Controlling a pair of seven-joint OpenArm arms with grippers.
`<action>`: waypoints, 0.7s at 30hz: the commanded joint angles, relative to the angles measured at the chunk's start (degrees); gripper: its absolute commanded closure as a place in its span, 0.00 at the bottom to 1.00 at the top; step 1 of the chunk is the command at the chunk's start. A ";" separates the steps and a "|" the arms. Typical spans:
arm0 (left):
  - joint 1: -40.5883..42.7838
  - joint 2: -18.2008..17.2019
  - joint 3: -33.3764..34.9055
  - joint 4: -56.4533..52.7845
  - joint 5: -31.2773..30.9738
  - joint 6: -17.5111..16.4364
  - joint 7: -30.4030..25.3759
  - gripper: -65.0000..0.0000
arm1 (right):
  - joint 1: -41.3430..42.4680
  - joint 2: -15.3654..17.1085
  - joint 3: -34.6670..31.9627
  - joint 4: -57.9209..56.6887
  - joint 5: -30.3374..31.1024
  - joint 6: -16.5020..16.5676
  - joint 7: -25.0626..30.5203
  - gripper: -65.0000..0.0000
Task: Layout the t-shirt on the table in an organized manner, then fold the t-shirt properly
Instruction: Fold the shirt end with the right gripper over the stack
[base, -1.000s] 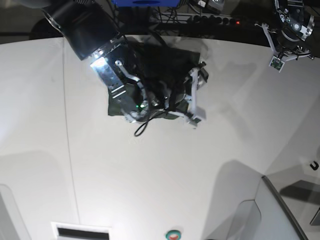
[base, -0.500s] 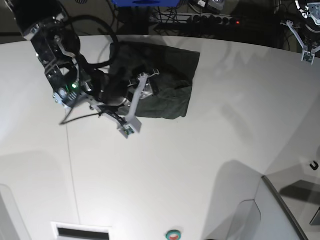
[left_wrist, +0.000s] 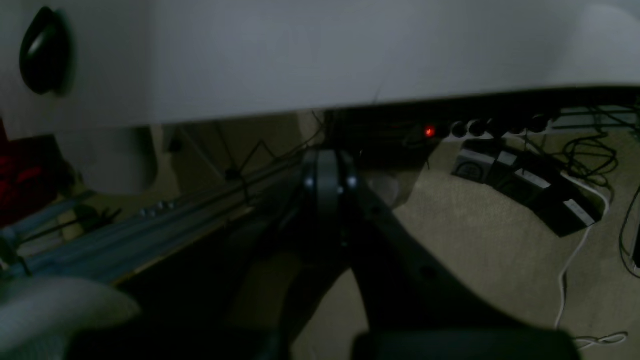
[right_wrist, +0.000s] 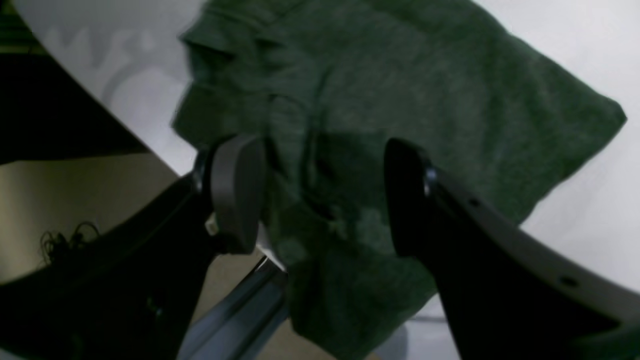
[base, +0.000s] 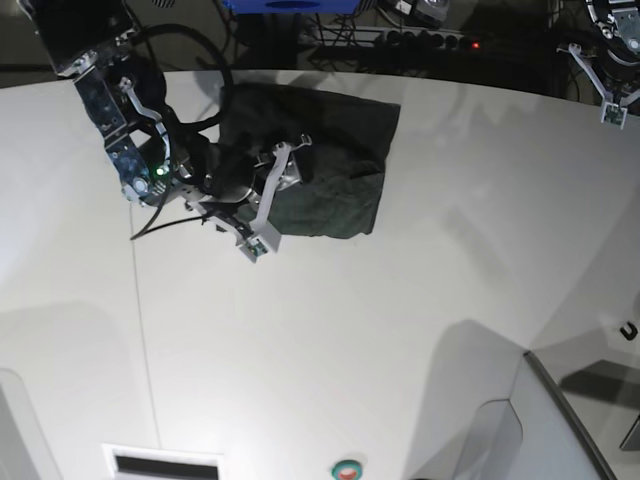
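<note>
The dark green t-shirt (base: 330, 150) lies as a folded, roughly square bundle near the far edge of the white table (base: 400, 330). My right gripper (base: 275, 195) hovers over its front-left corner, jaws open. In the right wrist view the t-shirt (right_wrist: 400, 85) spreads behind the two dark fingers (right_wrist: 235, 195), nothing pinched between them; my right gripper (right_wrist: 320, 200) stays open. My left gripper (base: 606, 100) hangs past the table's far right edge, away from the cloth. The left wrist view shows my left gripper (left_wrist: 327, 175) shut and empty, below the table (left_wrist: 320, 50) edge.
A thin dark seam (base: 135, 300) runs down the tabletop's left side. A power strip with a red light (base: 474, 44) and cables lie behind the far edge. A grey panel (base: 560, 420) stands at the front right, a small black hook (base: 627, 331) beside it.
My right arm swung left off the middle of the t-shirt, uncovering it, and now hovers at its front-left corner. My left gripper drew off toward the top right corner.
</note>
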 joint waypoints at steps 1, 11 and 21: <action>0.37 -0.87 -0.47 0.57 0.02 0.36 -0.71 1.00 | 0.64 -0.06 0.16 0.20 0.64 0.68 1.19 0.45; 0.28 -0.78 -0.47 0.39 0.02 0.36 -0.71 1.00 | 0.64 -1.56 -6.87 -0.68 0.72 0.77 1.54 0.56; 0.28 -0.78 -0.47 0.39 0.02 0.36 -0.71 1.00 | 1.43 -3.58 -14.96 -0.59 0.64 0.33 1.10 0.78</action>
